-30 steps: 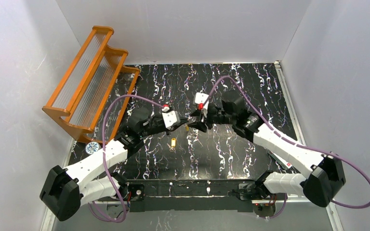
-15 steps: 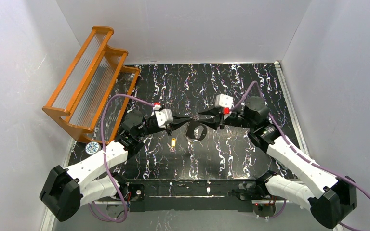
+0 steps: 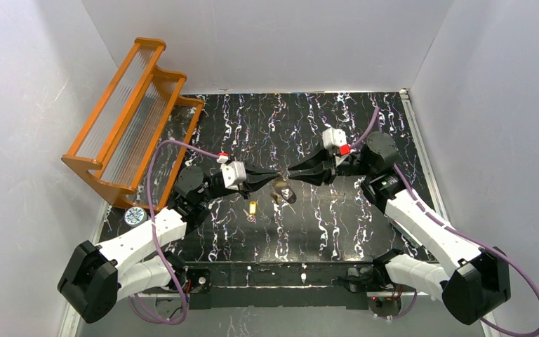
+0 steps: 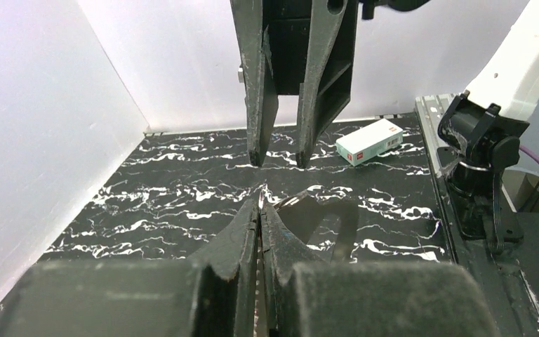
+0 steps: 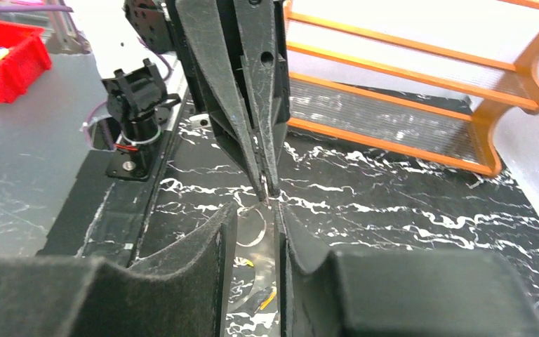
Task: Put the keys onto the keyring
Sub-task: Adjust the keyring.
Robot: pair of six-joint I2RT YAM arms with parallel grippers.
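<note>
The keyring (image 3: 284,192), a broad dark loop, hangs above the middle of the table from my left gripper (image 3: 278,176), which is shut on its top end. In the left wrist view the left gripper (image 4: 261,203) has its fingers pressed together on the band. My right gripper (image 3: 291,173) faces it tip to tip, jaws apart. Seen from the right wrist, the keyring (image 5: 258,232) shows through the gap of the right gripper (image 5: 256,210). One yellow-headed key (image 3: 253,208) lies on the table left of the ring. Two keys (image 5: 248,262) (image 5: 267,300) show below the gap.
An orange rack (image 3: 130,119) stands at the back left against the wall. A round patterned disc (image 3: 134,216) lies by the left arm. A small white and green box (image 4: 369,140) lies near the table's right edge. A red bin (image 5: 3,45) sits off the table.
The right arm has swung back to the right and its jaws have narrowed. The left gripper has risen slightly, still shut, and the keyring now hangs between the two tips.
</note>
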